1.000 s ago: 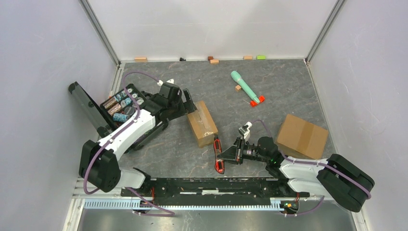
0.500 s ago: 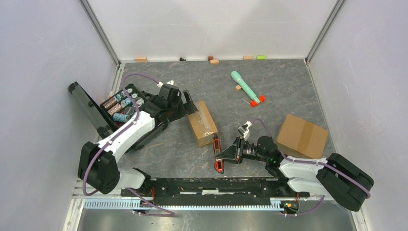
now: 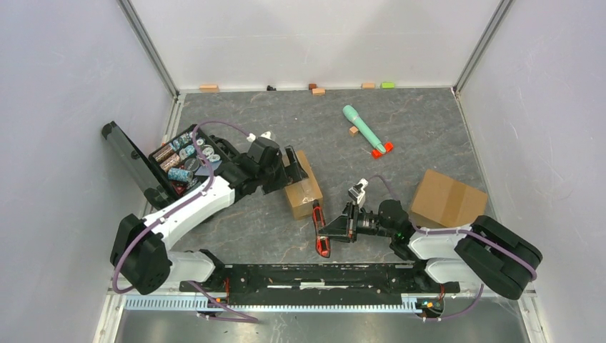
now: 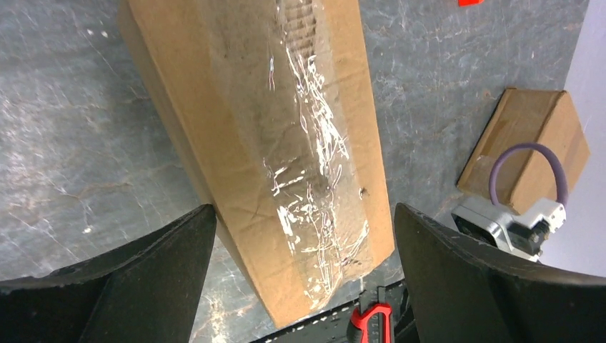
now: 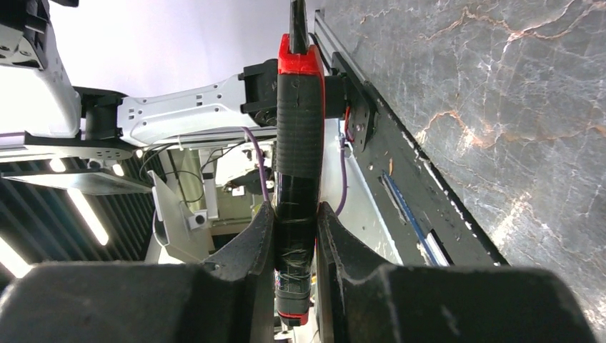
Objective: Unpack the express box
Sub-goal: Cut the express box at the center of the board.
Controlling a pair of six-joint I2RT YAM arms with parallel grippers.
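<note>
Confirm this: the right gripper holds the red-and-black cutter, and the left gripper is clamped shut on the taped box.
Not quite. The left gripper is open, its fingers standing either side of the taped box with gaps, as the left wrist view shows. The right gripper does hold the red-and-black cutter.

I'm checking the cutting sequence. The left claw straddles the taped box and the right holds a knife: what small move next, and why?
Probably close the left claw on the taped box: its jaws stand open on either side, while the right claw is shut on the knife beside the box's near end. Steadying it first should stop it sliding under the knife.
</note>
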